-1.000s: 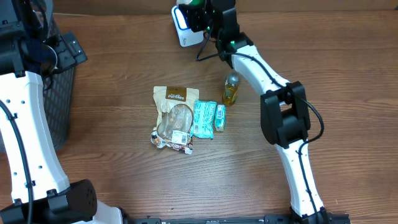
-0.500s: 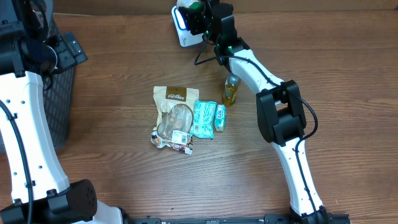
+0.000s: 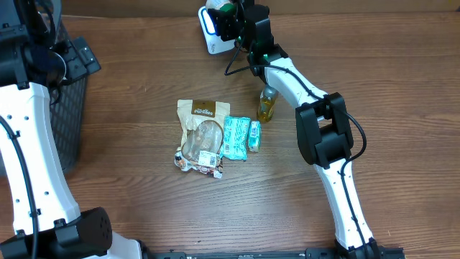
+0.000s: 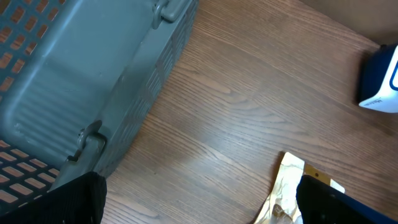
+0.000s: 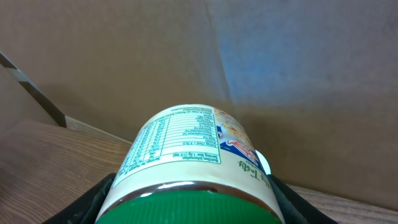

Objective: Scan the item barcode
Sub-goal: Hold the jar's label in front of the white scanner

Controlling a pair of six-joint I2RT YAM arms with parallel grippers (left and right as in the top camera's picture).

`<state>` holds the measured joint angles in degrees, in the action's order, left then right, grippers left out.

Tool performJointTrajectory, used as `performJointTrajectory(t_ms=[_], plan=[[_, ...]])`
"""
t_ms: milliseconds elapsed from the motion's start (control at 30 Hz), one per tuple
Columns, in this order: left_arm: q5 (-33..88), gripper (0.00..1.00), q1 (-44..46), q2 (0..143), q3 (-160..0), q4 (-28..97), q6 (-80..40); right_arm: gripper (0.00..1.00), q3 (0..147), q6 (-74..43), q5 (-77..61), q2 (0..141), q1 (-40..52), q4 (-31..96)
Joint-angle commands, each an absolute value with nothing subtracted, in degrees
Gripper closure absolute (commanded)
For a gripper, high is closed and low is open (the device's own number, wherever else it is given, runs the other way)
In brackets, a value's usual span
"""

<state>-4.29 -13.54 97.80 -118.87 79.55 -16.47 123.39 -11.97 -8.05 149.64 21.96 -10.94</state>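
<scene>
A jar [image 5: 186, 149] with a green lid, a cream label and a nutrition panel lies sideways in my right gripper [image 5: 193, 206], whose black fingers [image 5: 93, 200] press its two sides. From overhead, that gripper [image 3: 233, 18] holds the jar [image 3: 227, 8] at the table's far edge, right beside the white and blue scanner [image 3: 210, 32]. No barcode shows on the label face in the right wrist view. My left gripper [image 4: 202, 208] hangs open over bare wood next to the grey basket [image 4: 93, 81], with nothing between its fingers.
In the middle of the table lie a tan pouch [image 3: 203, 137] and two teal packets [image 3: 235, 137]. A small yellow-green bottle [image 3: 267, 104] stands under the right forearm. The grey basket [image 3: 72, 108] fills the left edge. A cardboard wall lines the far side.
The right arm's elbow has shifted slightly left, with the jar kept by the scanner. The left arm has not moved.
</scene>
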Motion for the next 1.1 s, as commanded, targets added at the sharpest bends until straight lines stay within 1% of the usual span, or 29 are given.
performJointTrajectory(t_ms=[0,133,233,333,667,1067], plan=[[-4.0,0.00,-13.5,98.1,-119.3,79.5,-16.3,0.80,124.1,-11.9,-7.3,149.6,22.1,-11.9],[-4.0,0.00,-13.5,98.1,-119.3,79.5,-16.3,0.81,124.1,-11.9,-7.3,149.6,22.1,-11.8],[-4.0,0.00,-13.5,98.1,-119.3,79.5,-16.3,0.85,124.1,-11.9,-7.4,149.6,22.1,-11.6],[-4.0,0.00,-13.5,98.1,-119.3,79.5,-16.3,0.84,124.1,-11.9,-6.8,149.6,22.1,-10.0],[-4.0,0.00,-13.5,98.1,-119.3,79.5,-16.3,0.84,124.1,-11.9,-6.4,149.7,22.1,-10.2],[-4.0,0.00,-13.5,98.1,-119.3,79.5,-16.3,0.85,124.8,-11.9,-7.8,151.0,21.9,-12.9]])
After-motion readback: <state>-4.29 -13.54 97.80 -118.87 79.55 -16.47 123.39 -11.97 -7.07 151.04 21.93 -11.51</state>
